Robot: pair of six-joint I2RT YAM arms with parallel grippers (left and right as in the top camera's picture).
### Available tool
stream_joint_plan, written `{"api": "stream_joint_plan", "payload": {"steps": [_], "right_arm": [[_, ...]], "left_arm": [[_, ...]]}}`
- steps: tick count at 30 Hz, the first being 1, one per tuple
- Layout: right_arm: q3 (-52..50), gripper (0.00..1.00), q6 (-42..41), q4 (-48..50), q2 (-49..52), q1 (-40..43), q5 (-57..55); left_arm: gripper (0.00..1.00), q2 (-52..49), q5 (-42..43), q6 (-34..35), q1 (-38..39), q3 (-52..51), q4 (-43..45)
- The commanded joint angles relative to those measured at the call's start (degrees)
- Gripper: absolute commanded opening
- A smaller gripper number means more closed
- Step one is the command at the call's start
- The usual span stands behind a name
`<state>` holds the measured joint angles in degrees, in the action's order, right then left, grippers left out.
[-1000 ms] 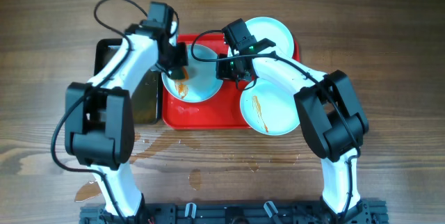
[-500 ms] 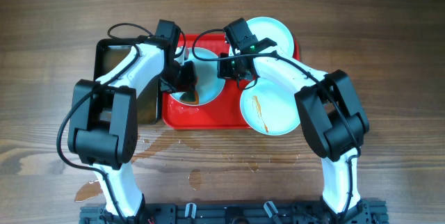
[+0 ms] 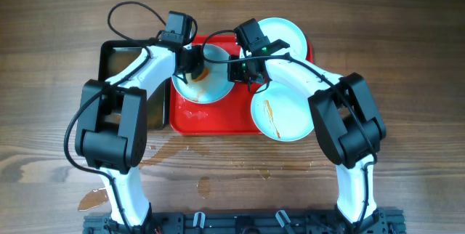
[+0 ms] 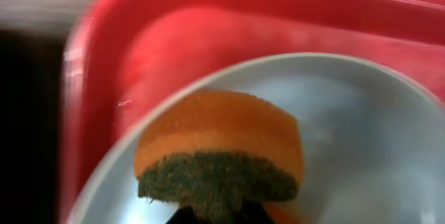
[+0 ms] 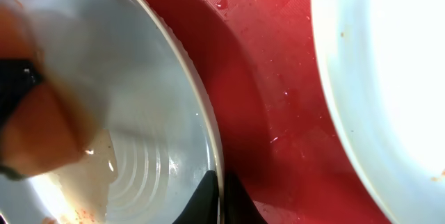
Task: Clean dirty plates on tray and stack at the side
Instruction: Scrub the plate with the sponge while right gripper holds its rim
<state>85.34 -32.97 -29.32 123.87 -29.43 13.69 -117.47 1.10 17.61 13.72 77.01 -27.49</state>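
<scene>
Now the left plate (image 3: pixel 207 85) lies in the left half of the red tray (image 3: pixel 218 121), with a thin wet brownish film on its floor in the right wrist view. An orange sponge (image 4: pixel 219 151) with a dark green scrub face presses down on its far left part. The left gripper (image 3: pixel 195 65) is clenched on that sponge from above. The right gripper (image 5: pixel 219 195) pinches the same plate's right rim, one finger inside and one outside.

To the right, the far plate (image 3: pixel 287 34) sits in the tray's far right corner and looks clean. The near plate (image 3: pixel 283 114) lies over the near right corner, its edge past the rim, and carries an orange-brown streak (image 3: pixel 270 114) down its middle.

Just left of the red tray lies a narrower black tray (image 3: pixel 116 56), partly under the left arm. Everything rests on a wooden table (image 3: pixel 407 30), which shows wet patches (image 3: pixel 205 187) nearer the robot's base.
</scene>
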Motion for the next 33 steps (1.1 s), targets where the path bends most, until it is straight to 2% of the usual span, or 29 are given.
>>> {"api": "stream_joint_plan", "payload": {"steps": [1, 3, 6, 8, 11, 16, 19, 21, 22, 23, 26, 29, 33], "right_arm": [[0.44, 0.05, 0.2, 0.39, 1.38, -0.87, 2.69], [0.44, 0.05, 0.15, 0.57, 1.38, -0.87, 2.71], [0.44, 0.05, 0.2, 0.55, 1.38, -0.87, 2.93], [0.44, 0.05, 0.07, 0.63, 1.38, -0.87, 2.93], [0.44, 0.05, -0.02, 0.76, 1.38, -0.87, 3.15], [0.44, 0.05, 0.04, 0.55, 1.38, -0.87, 3.32], [0.44, 0.05, 0.02, 0.5, 1.38, -0.87, 3.3], [0.44, 0.06, 0.04, 0.57, 1.38, -0.87, 3.26], [0.44, 0.06, 0.07, 0.57, 1.38, -0.87, 3.23], [0.44, 0.06, 0.04, 0.57, 1.38, -0.87, 3.3], [0.44, 0.06, 0.09, 0.57, 1.38, -0.87, 3.28], [0.44, 0.06, 0.09, 0.59, 1.38, -0.87, 3.32], [0.44, 0.06, 0.02, 0.59, 1.38, -0.87, 3.34]], "left_arm": [[0.04, -2.54, -8.04, 3.89, -0.37, -1.27, -6.78], [0.04, -2.54, -1.22, 3.17, -0.37, -1.25, -10.78], [0.04, -2.54, 15.54, -3.37, -0.37, -1.25, -15.98], [0.04, -2.54, 23.71, -7.15, -0.35, -1.25, -16.87], [0.04, -2.56, 27.34, -8.66, -0.31, -1.27, -14.62], [0.04, -3.89, 18.18, -6.45, -0.33, -1.27, -3.65], [0.04, -5.25, 7.45, -6.03, -0.33, -1.27, -0.07], [0.04, -5.22, -6.99, 0.87, -0.33, -1.27, -0.81], [0.04, -5.22, -10.23, 3.34, -0.33, -1.27, -1.68], [0.04, -5.22, -12.83, 6.84, -0.33, -1.27, -3.5], [0.04, -5.2, -12.76, 12.83, -0.33, -1.27, -10.54], [0.04, -5.22, -1.77, 11.8, -0.31, -1.27, -16.79], [0.04, -5.22, 21.07, -1.22, -0.31, -1.27, -22.53]]}}
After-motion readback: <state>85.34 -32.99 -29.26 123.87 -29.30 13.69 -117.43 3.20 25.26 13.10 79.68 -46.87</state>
